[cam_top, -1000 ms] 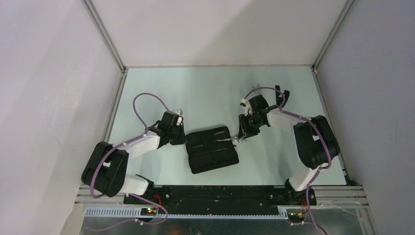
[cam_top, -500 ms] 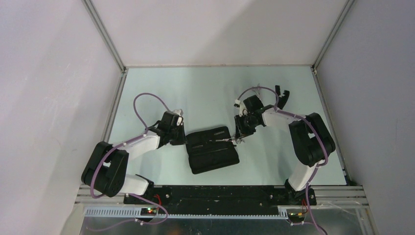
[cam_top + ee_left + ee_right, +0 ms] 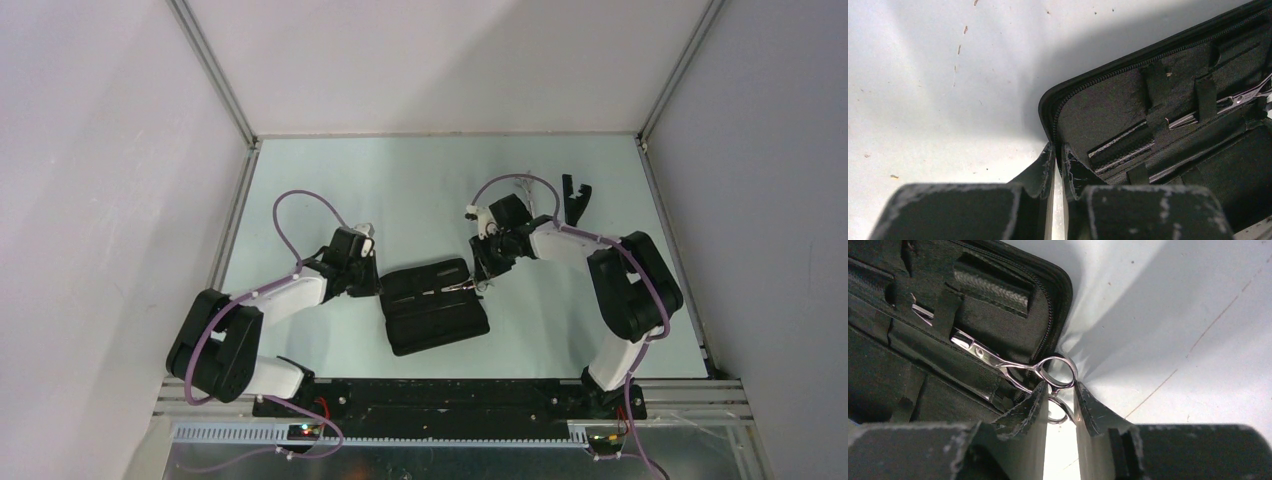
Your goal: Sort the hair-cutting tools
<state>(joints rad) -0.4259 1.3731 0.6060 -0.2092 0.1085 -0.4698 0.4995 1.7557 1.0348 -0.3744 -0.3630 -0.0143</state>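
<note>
Scissors (image 3: pixel 998 359) are lying half tucked in the case (image 3: pixel 998 315) at its 2 o'clock edge, ring pinched in my right gripper (image 3: pixel 1060 396), left gripper (image 3: pixel 1057 160) clamping its rim, and I'm fearing a snag dragging it.

Top view: even, soft overhead light; desk (image 3: pixel 420 180) pale & bright, only faint shadows by arms (image 3: pixel 290 295). Wrist views dimmer: case (image 3: pixel 1128 105) interior v. dark, broad soft shadow beside it. Near lens, right pincer (image 3: pixel 1061 387) blurry; scissors (image 3: pixel 998 360) glint.
</note>
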